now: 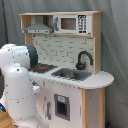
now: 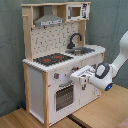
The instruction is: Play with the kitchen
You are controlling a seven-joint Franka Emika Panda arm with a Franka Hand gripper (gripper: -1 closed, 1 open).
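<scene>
1. The toy play kitchen (image 2: 55, 75) stands on a wooden floor (image 2: 30, 119) before a grey curtain (image 1: 114, 50).
2. Its stovetop (image 2: 51, 59) lies at the worktop's end in the second exterior view's left; the sink (image 2: 83, 50) and black faucet (image 2: 74, 40) take the other end.
3. The gripper (image 2: 81, 80) sits against the kitchen's front beside the windowed oven door (image 2: 65, 95).
4. Whether its jaws are open or hold anything, I cannot tell.

We see our arm (image 1: 17, 85) as bulky, rounded white shells with dark joints. In the second exterior view, our white tool (image 2: 84, 78) looks boxy. A blue light glows near its wrist.
</scene>
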